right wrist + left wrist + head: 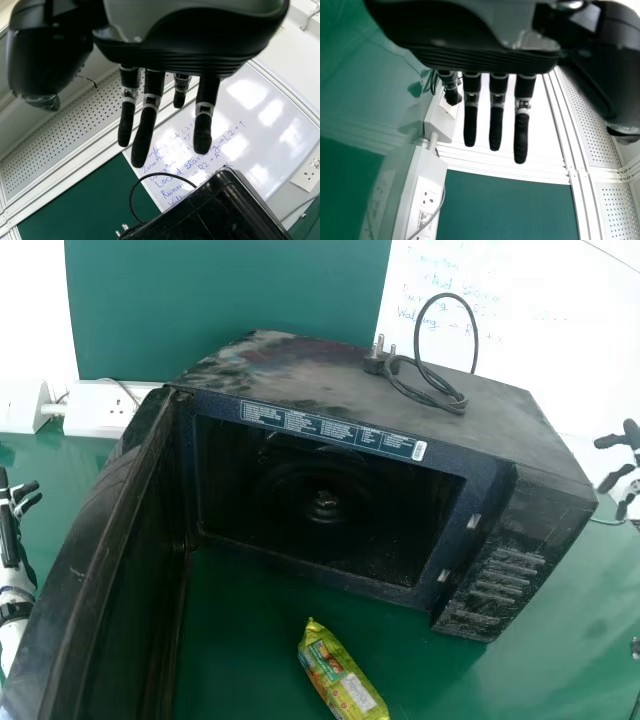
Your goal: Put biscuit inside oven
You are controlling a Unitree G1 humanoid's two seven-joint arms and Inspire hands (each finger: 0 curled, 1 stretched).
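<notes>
The right hand (145,127) was open and empty, its fingers straight, beyond the control-panel side of the oven; the left hand (496,122), also open and empty, was outside the swung-out door. The green table (560,625) carried the microwave oven (490,435), set back towards its far edge, with the door (95,540) standing open on the left. Should the left arm have cut straight across, it would likely have struck that door and swung it or shoved the oven askew; the right risked catching the panel corner. The power cord (448,294) lay looped on top, where a raised forearm might have dragged it down. The biscuit packet (340,670) lay slantwise towards the table's near edge, before the open cavity, its slick wrapper apt to slide or crush under a poor pinch. Smallest, the bare hub (325,502) on the cavity floor could have snagged a packet pushed in low.
</notes>
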